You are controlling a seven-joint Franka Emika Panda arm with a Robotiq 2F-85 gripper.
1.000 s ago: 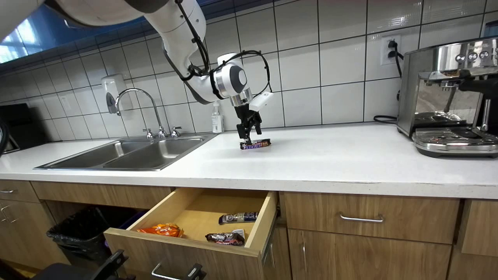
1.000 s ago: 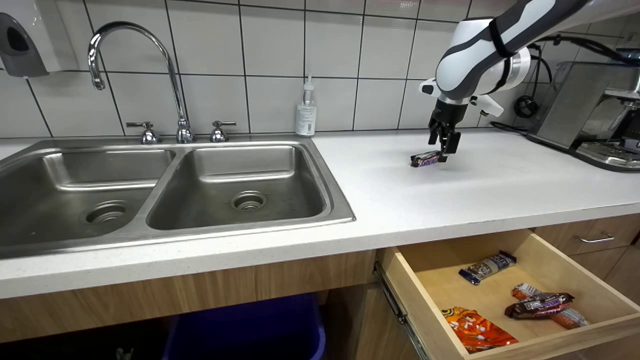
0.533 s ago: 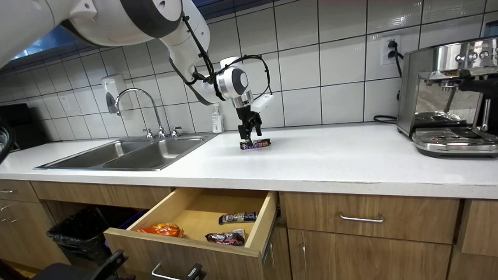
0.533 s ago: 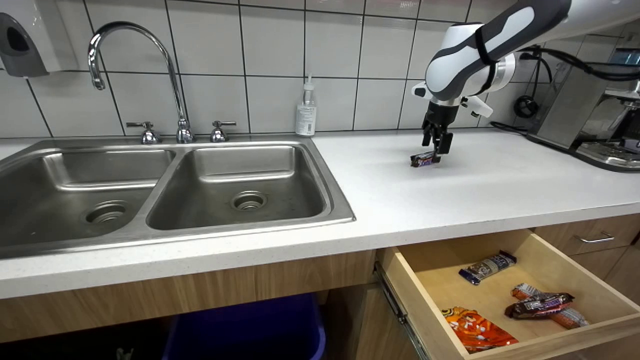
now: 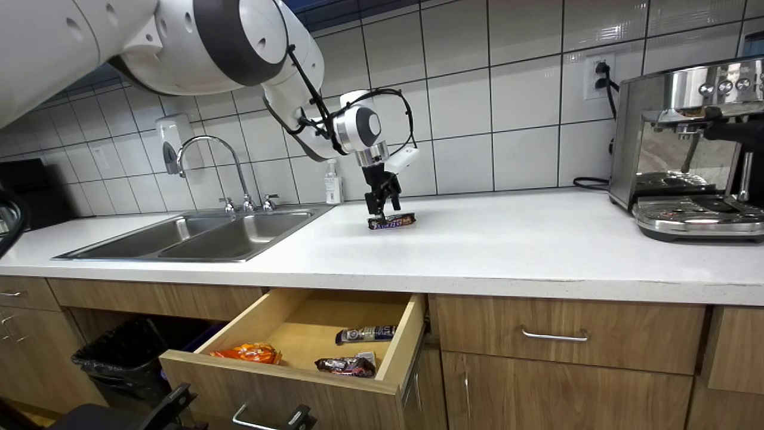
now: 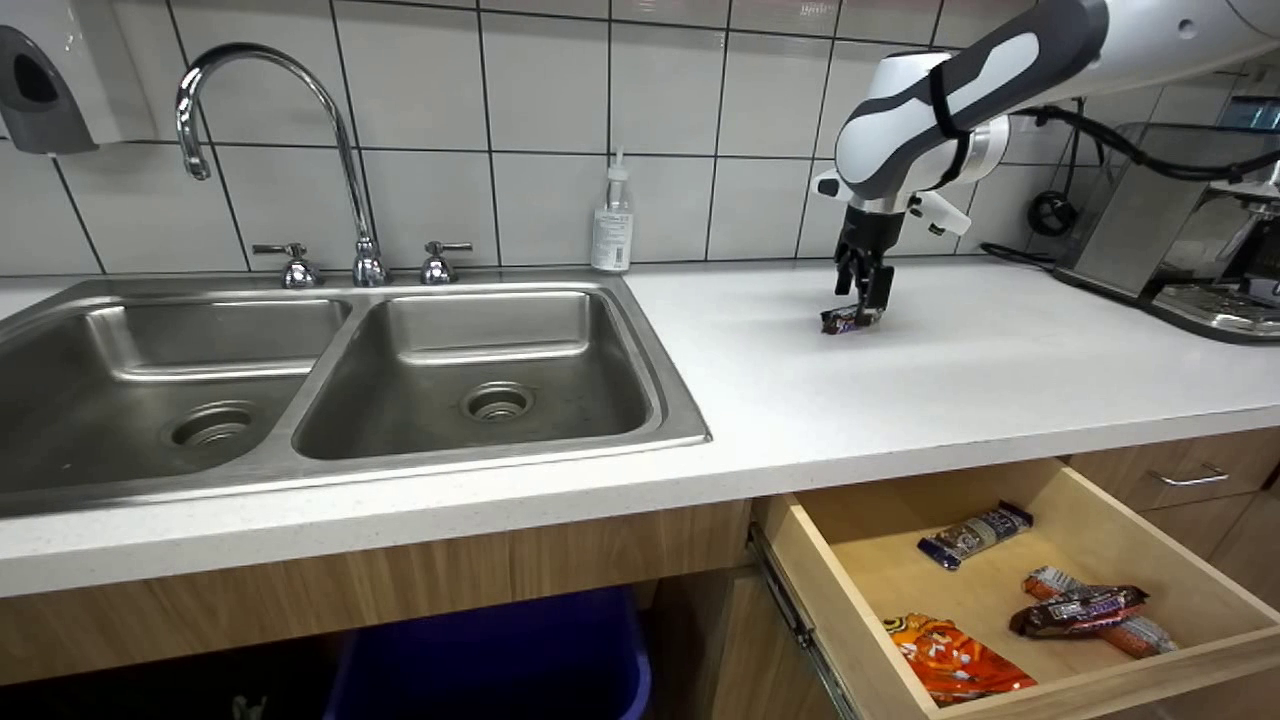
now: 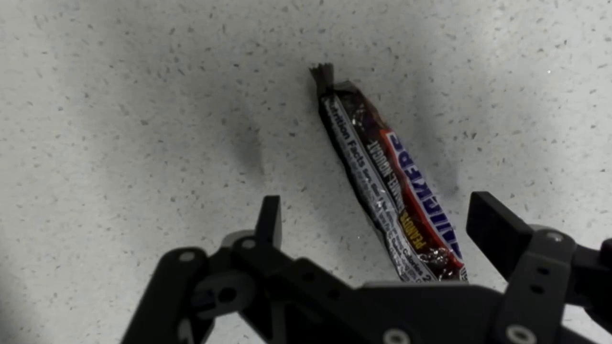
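We see the claw (image 7: 377, 215) spread wide with nothing gripped, pointing down at the white countertop (image 5: 507, 239). Between its parted fingers (image 7: 270, 222) lies the Snickers bar (image 7: 382, 186), slanting across the surface and nearer one finger than the other. We cannot tell whether a fingertip touches it, and in the wrist view the claw's body hides its near end.

Below, the drawer (image 5: 310, 334) juts out from under the counter edge. In it we count four wrapped items: a blue-and-silver bar (image 6: 975, 535) toward the back, an orange packet (image 6: 955, 665) in a front corner, and a dark bar (image 6: 1080, 611) lying across an orange-and-white bar (image 6: 1140, 637). A black fixture (image 5: 301, 417), its kind unclear to us, sits against the drawer's handle (image 5: 253, 424).

Beside the drawer, under the counter, we find a blue bin (image 6: 590, 620) and a black bin liner (image 5: 128, 358), both too dark inside to read. Above them is the two-basin sink (image 6: 660, 365) with its arched faucet (image 6: 348, 160). A pump bottle (image 6: 612, 240) stands between sink and claw, against the tiled wall (image 5: 459, 107); well apart on the claw's other side is the coffee machine (image 5: 686, 152).
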